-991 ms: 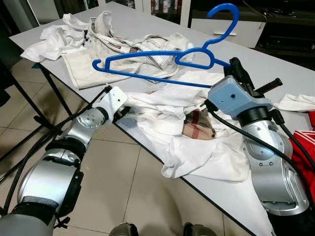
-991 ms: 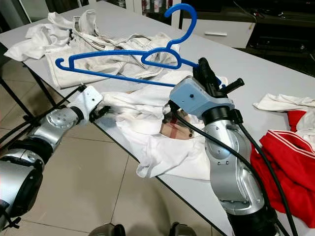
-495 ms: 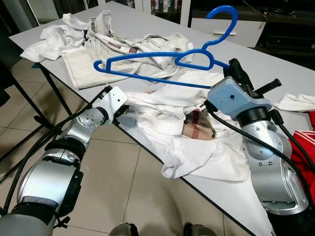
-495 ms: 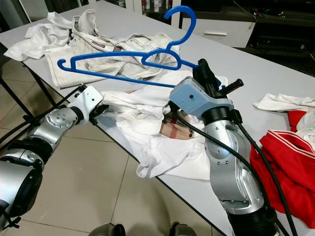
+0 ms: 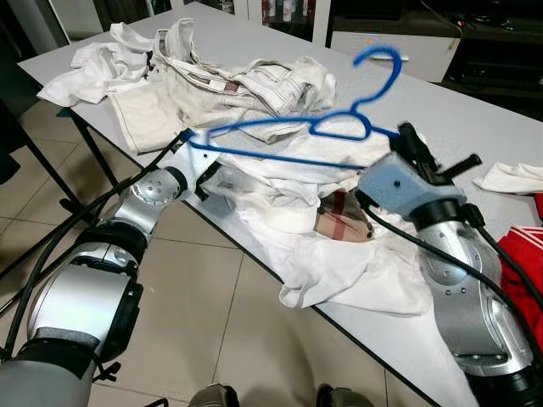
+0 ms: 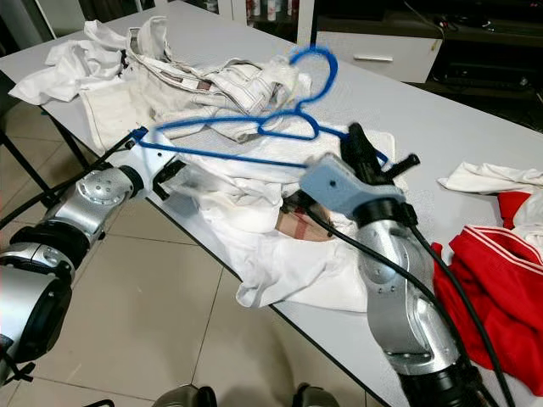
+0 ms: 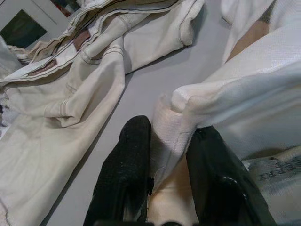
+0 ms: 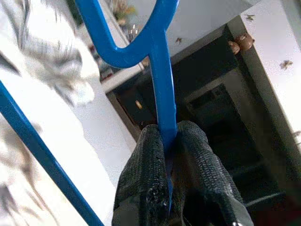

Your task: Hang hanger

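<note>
A blue plastic hanger (image 5: pixel 280 140) hangs low over the table, blurred, hook (image 5: pixel 379 64) upward. My right gripper (image 5: pixel 408 137) is shut on its right end; in the right wrist view the gripper (image 8: pixel 168 141) clamps the blue bar (image 8: pixel 162 70). The hanger's left tip sits just above my left gripper (image 5: pixel 206 170). That gripper (image 7: pixel 164 129) is shut on the edge of a white shirt (image 5: pixel 331 246) with a plaid inner collar, which lies crumpled over the table's near edge below the hanger.
Beige trousers (image 5: pixel 237 85) and other white clothes (image 5: pixel 93 64) lie at the far left of the grey table (image 5: pixel 475 127). A red garment (image 6: pixel 492 288) and a small white cloth (image 5: pixel 509 176) lie to the right. Tiled floor is below; dark cabinets stand behind.
The hanger has dropped and tilted, its left tip coming down to my left gripper. My left gripper has risen a little toward the table edge, still holding the shirt.
</note>
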Available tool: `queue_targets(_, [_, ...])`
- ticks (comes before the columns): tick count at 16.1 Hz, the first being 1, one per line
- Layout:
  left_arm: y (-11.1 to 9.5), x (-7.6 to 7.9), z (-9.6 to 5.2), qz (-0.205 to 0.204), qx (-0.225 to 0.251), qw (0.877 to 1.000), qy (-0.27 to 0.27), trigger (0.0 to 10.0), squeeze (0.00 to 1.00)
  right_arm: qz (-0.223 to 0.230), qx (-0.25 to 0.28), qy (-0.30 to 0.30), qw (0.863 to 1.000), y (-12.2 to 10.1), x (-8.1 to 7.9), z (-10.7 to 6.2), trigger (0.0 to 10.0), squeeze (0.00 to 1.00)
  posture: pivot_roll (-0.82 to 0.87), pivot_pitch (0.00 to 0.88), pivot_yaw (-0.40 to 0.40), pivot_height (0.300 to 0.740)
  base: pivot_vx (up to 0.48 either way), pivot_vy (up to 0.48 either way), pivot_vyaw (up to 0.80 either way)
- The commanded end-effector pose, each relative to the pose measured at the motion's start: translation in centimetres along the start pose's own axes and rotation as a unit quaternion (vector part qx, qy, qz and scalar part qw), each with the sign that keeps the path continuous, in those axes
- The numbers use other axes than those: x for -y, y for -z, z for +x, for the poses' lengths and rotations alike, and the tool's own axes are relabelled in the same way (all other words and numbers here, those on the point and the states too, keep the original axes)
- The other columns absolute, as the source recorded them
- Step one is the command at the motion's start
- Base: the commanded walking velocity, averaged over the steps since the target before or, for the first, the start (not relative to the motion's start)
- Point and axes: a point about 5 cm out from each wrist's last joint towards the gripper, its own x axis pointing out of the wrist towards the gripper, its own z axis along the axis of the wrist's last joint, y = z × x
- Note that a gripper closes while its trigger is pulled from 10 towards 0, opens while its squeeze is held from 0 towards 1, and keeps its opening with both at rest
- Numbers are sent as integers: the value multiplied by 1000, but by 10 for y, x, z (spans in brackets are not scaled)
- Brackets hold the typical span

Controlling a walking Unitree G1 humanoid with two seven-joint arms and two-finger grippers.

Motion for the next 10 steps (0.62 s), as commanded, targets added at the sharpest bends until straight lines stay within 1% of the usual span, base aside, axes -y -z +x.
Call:
queue_targets(1, [-8,-6,0,5,14,1000,0,10000,0,-34,-10,-4,999,5,-3,0,10000,0,-99,64,59,723,0,0,0])
queue_targets(2, [-10,-5,1,6,19,1000,4,10000,0,-58,-16,-15,998,9,-8,-1,10000,0,-98,62,58,723,0,0,0])
queue_targets(3, [-13,-3,2,5,27,1000,9,10000,0,-73,-17,-25,997,10,-13,-2,10000,0,-96,60,57,723,0,0,0])
queue_targets(5, [-15,-2,2,-6,32,999,14,10000,0,-71,-21,-31,997,12,-17,-2,10000,0,-91,54,56,723,0,0,0])
queue_targets(6, [-12,-1,2,-9,29,999,20,4863,0,-66,-28,-27,997,14,-17,-1,10000,0,-89,52,58,723,0,0,0])
queue_targets(7, [-11,0,2,-13,29,999,24,1490,0,-65,-30,-26,997,15,-16,0,10000,0,-88,51,58,723,0,0,0])
queue_targets(8, [-8,1,0,-22,27,999,32,0,0,-69,-33,-23,997,16,-15,1,10000,0,-85,50,61,723,0,0,0])
queue_targets(10, [-2,3,-2,-26,22,999,39,0,0,-66,-42,-19,997,19,-14,1,10000,0,-84,51,60,723,0,0,0])
